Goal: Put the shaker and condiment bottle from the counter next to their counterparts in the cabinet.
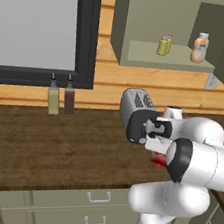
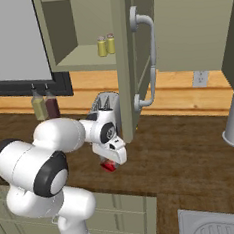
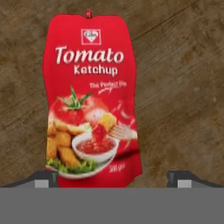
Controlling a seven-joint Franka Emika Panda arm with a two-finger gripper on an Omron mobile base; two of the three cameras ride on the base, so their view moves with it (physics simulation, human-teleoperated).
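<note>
Condiment bottle (image 3: 89,103), between open end effector (image 3: 113,177) fingertips

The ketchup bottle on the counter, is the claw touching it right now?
Apart. In the hand view the claw is open, one fingertip at the lower left, the other wide right, and the red ketchup bottle lies flat on the counter beyond them.

A: ketchup bottle (image 1: 158,161) in left base view: just a red sliver, arm covers the rest.
B: right base view too, claw (image 2: 111,158) hides most. Toaster (image 2: 106,103) partly behind the arm.
</note>
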